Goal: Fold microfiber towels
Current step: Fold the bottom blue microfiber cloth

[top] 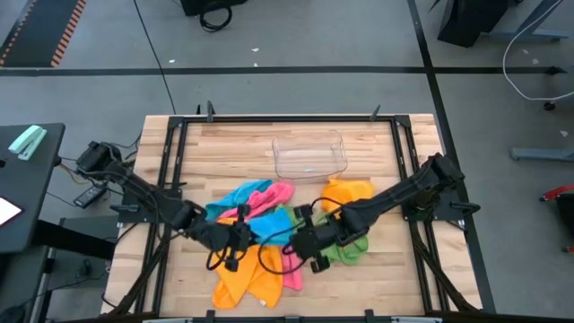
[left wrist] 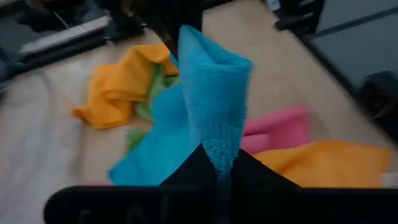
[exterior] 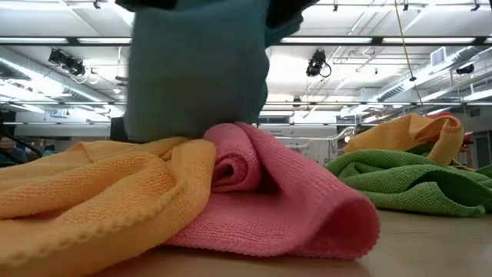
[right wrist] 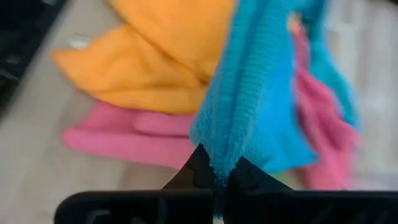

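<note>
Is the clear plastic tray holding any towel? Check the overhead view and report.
No. The clear plastic tray sits bare near the table's far edge, while the towels, such as the blue towel, lie heaped nearer the grippers.

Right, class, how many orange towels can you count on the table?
2. One orange towel lies at the high view's bottom edge; the other lies right of centre, beside the green towel. More could be hidden under the pile.

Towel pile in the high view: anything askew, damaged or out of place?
Nothing damaged. The towels lie crumpled and overlapping, none folded. Both grippers, left and right, pinch the same blue towel, lifted between them. The clear tray sits empty behind the pile.
</note>
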You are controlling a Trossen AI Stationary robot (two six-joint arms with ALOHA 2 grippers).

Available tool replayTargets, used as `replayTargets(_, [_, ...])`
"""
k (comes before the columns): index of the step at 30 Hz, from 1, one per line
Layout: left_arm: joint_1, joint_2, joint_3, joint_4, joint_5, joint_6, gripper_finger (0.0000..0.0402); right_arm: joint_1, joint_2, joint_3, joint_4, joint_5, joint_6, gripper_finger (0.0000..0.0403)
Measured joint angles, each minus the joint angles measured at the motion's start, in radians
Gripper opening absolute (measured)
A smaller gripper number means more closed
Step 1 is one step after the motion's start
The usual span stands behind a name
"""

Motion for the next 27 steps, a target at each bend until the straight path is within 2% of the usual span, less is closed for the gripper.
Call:
replayTargets(4, [-0.053,0.058,-0.031,0.067,-0.002,-0.074,0.0014,0.019,0.000,-0.081,0.161,-0.041,-0.033,0.0006])
replayTargets(10, [-0.104,0.192,-0.031,0.177,-0.009,-0.123,0.0028,0.008,0.000,-0.149,0.241,-0.088,0.014,0.0006])
replayTargets(15, [-0.119,0.257,-0.031,0.222,-0.023,-0.139,0.0014,0.010,0.000,-0.203,0.341,-0.149,0.023,0.0006])
replayTargets(18, [-0.124,0.259,-0.031,0.217,-0.023,-0.164,0.0014,-0.002,0.016,-0.199,0.345,-0.180,0.046,0.0006])
replayTargets(22, [-0.146,0.259,-0.031,0.199,-0.020,-0.166,0.0033,-0.011,0.078,-0.160,0.343,-0.228,0.054,0.0006])
replayTargets(27, [-0.159,0.271,-0.033,0.154,-0.019,-0.186,0.0032,-0.030,0.157,-0.036,0.179,-0.259,0.057,0.0006])
